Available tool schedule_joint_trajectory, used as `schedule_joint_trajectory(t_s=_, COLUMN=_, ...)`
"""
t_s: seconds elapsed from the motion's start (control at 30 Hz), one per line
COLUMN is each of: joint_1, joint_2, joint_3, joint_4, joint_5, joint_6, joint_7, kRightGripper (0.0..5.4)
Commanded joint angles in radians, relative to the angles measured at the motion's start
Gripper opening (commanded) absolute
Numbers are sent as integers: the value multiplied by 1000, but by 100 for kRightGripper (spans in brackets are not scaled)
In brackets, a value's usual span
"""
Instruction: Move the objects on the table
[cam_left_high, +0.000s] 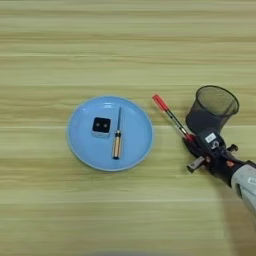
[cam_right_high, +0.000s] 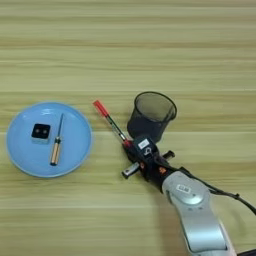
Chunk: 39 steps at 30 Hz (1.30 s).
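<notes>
The hand (cam_right_high: 131, 149) is closed on the lower red end of the pen (cam_right_high: 111, 123), which slants up and left just beside the mesh cup (cam_right_high: 151, 116) on the desk (cam_right_high: 150, 50). The step looks like letting go of the pen; next, I judge, it needs tipping upright over the cup's mouth. The square block (cam_right_high: 40, 131) lies in the blue plate (cam_right_high: 20, 155) beside a small screwdriver (cam_right_high: 56, 142).

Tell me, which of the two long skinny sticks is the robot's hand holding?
The pen with the red tip. The gripper pinches its lower end, next to the mesh cup. The other one, a small screwdriver, lies untouched on the blue plate.
</notes>
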Motion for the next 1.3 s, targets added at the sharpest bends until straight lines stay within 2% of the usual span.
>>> schedule_joint_trajectory(t_s=0.03, joint_1=-11, joint_2=-34, joint_3=3, joint_4=14, joint_5=-20, joint_6=12, joint_7=-15, kRightGripper=110)
schedule_joint_trajectory(t_s=0.37, joint_1=-9, joint_2=-38, joint_3=20, joint_4=27, joint_5=-25, joint_6=14, joint_7=-19, kRightGripper=203)
schedule_joint_trajectory(t_s=0.6, joint_1=16, joint_2=-28, joint_3=24, joint_4=-45, joint_5=-3, joint_6=10, joint_7=-12, kRightGripper=263)
schedule_joint_trajectory(t_s=0.73, joint_1=39, joint_2=-17, joint_3=32, joint_4=-152, joint_5=34, joint_6=-16, joint_7=10, kRightGripper=308)
schedule_joint_trajectory(t_s=0.93, joint_1=60, joint_2=-8, joint_3=48, joint_4=-257, joint_5=49, joint_6=-9, joint_7=22, kRightGripper=370)
schedule_joint_trajectory(t_s=1.3, joint_1=35, joint_2=1, joint_3=61, joint_4=-313, joint_5=54, joint_6=-20, joint_7=21, kRightGripper=494)
